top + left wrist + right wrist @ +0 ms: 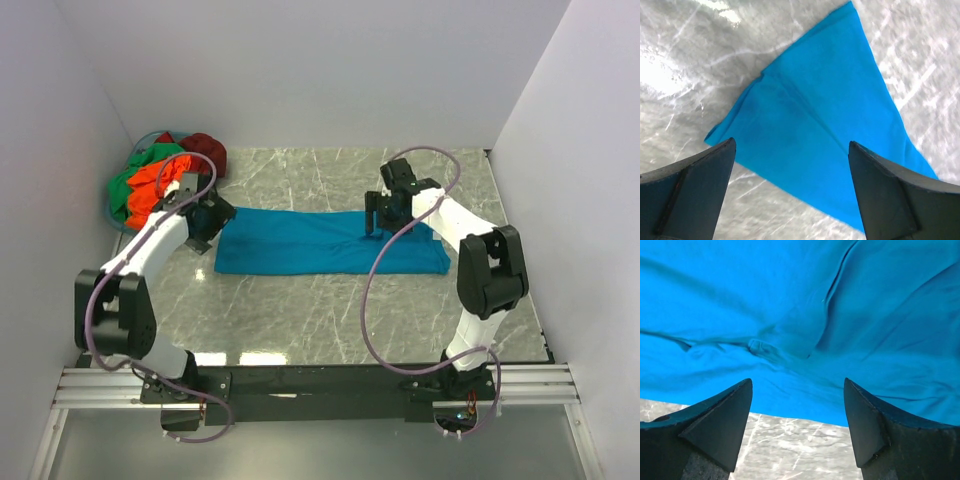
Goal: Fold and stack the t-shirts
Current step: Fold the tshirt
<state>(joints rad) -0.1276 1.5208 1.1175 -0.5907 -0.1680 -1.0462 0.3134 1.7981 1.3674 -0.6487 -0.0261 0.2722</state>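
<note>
Your left claw [791, 145] was spread wide with nothing between its fingers. It was poised over the nine o'clock end of the teal-blue t-shirt [330, 243]. Behind it, the left arm bent at the elbow and its forearm slanted toward one o'clock. Your right claw [797, 382] was also spread and held nothing, tipped down over the shirt's far edge at about one o'clock. Whether it touched the cloth, you could not tell. That arm rose to a high elbow, with the forearm running toward ten o'clock. The shirt lay flat in a long band across the middle of the counter [300, 305]. At ten o'clock, orange, green and dark red t-shirts [150, 185] were heaped in a basket [113, 215].
</note>
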